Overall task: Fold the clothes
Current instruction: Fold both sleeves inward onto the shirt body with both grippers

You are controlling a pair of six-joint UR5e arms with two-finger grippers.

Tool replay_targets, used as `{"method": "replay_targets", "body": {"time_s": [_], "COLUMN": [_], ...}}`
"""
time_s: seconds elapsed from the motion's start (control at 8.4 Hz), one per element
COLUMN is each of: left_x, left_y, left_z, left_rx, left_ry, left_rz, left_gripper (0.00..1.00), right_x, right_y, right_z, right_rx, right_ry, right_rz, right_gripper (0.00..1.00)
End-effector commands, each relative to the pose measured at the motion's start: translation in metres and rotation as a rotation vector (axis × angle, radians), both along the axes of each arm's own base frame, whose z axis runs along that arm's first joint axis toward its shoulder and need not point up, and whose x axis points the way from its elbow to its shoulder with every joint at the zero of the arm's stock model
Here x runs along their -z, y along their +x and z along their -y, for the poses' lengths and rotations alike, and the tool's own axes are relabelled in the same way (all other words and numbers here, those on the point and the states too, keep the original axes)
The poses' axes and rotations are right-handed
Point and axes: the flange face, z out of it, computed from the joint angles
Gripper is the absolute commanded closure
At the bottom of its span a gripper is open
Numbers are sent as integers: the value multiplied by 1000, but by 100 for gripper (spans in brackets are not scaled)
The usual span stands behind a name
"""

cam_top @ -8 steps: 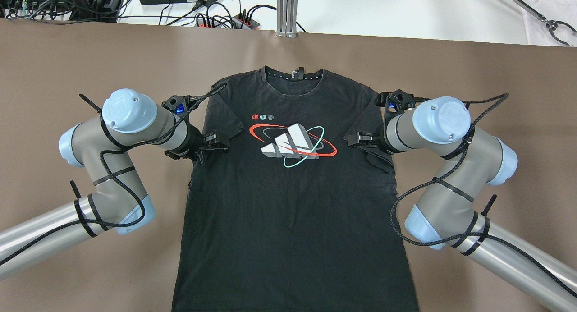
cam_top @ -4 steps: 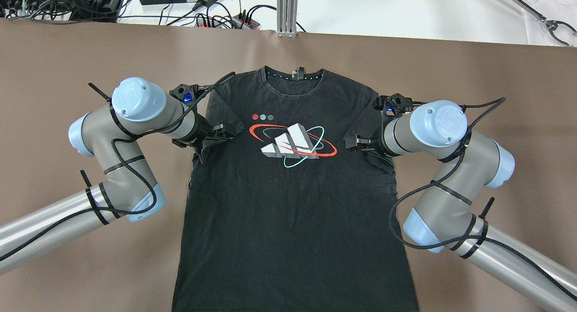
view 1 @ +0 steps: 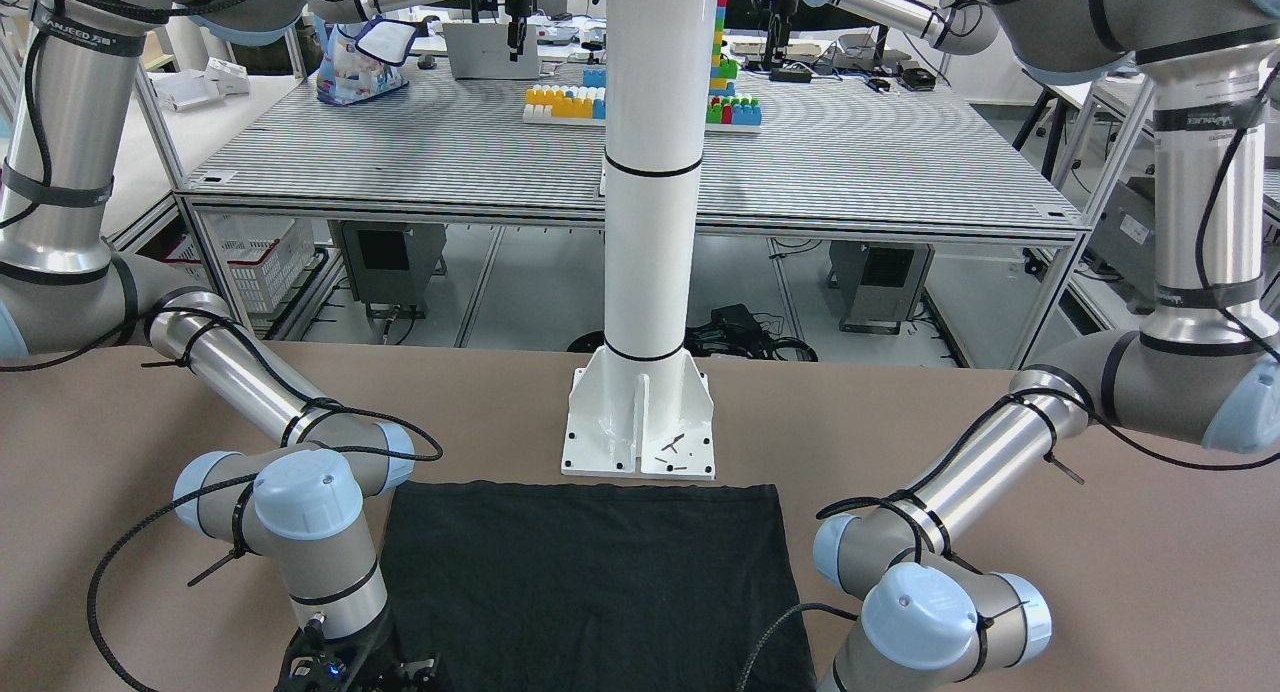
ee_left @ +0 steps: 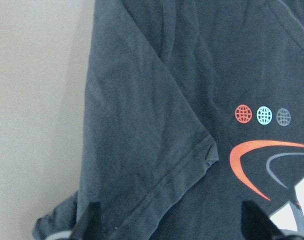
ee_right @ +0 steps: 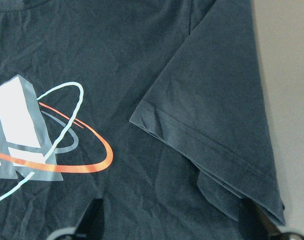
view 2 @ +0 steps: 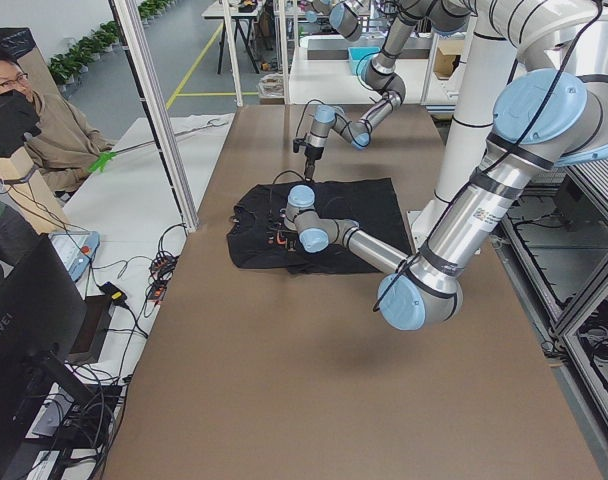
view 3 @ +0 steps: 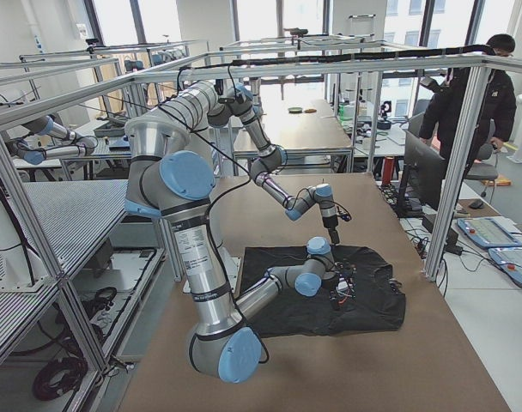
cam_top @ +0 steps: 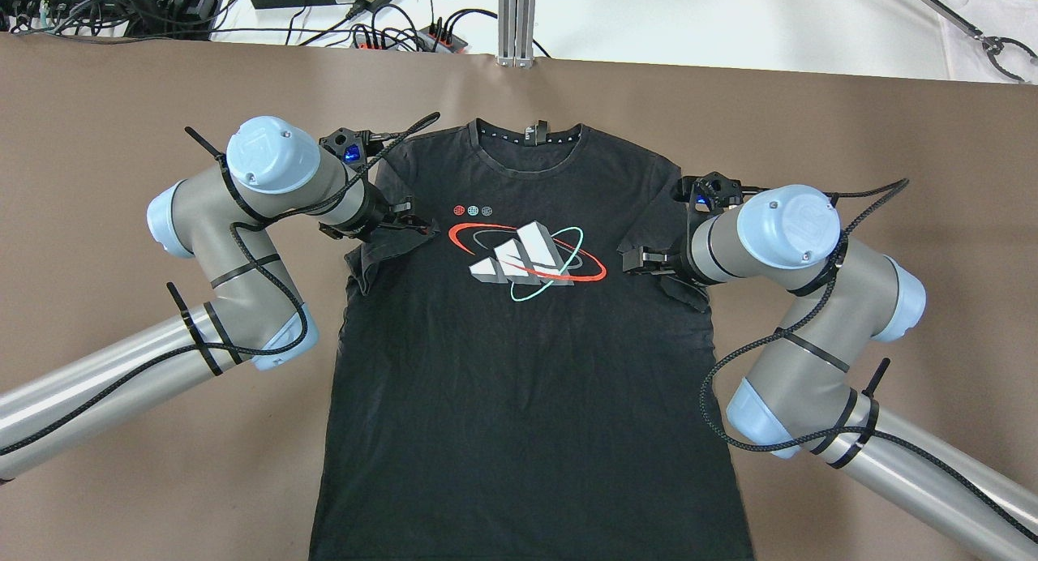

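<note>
Clothes (cam_top: 527, 383) face-up, striped orbit logo (cam_top: 527, 261), three globes (cam_top: 473, 211)

Bench stock, counted: garment, arms and fittings.
T-shirt (cam_top: 527, 366), black: 1, bearing 2 short sleeves (ee_right: 217, 110), 1 collar (cam_top: 527, 152), 1 large printed logo (cam_top: 527, 263) and 3 small globe marks (ee_left: 263, 115) in a row. Robot arms: 2, namely left arm (cam_top: 203, 245) and right arm (cam_top: 819, 301). Pincers: 2, left pincer (cam_top: 403, 218) and right pincer (cam_top: 638, 259), each with 2 fingers (ee_left: 89, 222). Black braided cables (cam_top: 707, 383): 2, one strapped along each arm. White pillar (view 1: 650, 222): 1, on 1 base plate (view 1: 600, 442). Brown bench (cam_top: 122, 115): 1. People (view 3: 476, 94): at least 1 in each side view.
</note>
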Motion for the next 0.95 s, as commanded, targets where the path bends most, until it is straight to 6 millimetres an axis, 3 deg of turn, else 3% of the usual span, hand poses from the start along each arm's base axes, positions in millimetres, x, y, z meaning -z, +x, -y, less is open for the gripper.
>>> {"method": "replay_targets", "body": {"time_s": [0.0, 0.12, 0.36, 0.48, 0.83], "left_x": [-12, -13, -5, -1, -25], "left_y": [7, 6, 30, 32, 12], "left_z": [1, -3, -23, -33, -60], "left_rx": [11, 14, 7, 5, -2], "left_ry": [-10, -13, -48, -41, -41], "left_rz": [9, -2, -23, -32, -30], "left_gripper": [0, 0, 0, 0, 0], "right_x": [-2, -2, -2, -5, -4], "right_y": [-1, -1, 0, 0, 0], "right_z": [0, 0, -1, -1, -2], "right_rx": [1, 2, 1, 1, 3], "right_ry": [0, 1, -1, -3, -3], "right_rz": [-2, -2, -1, -5, -2], "right_gripper": [5, 5, 5, 5, 5]}}
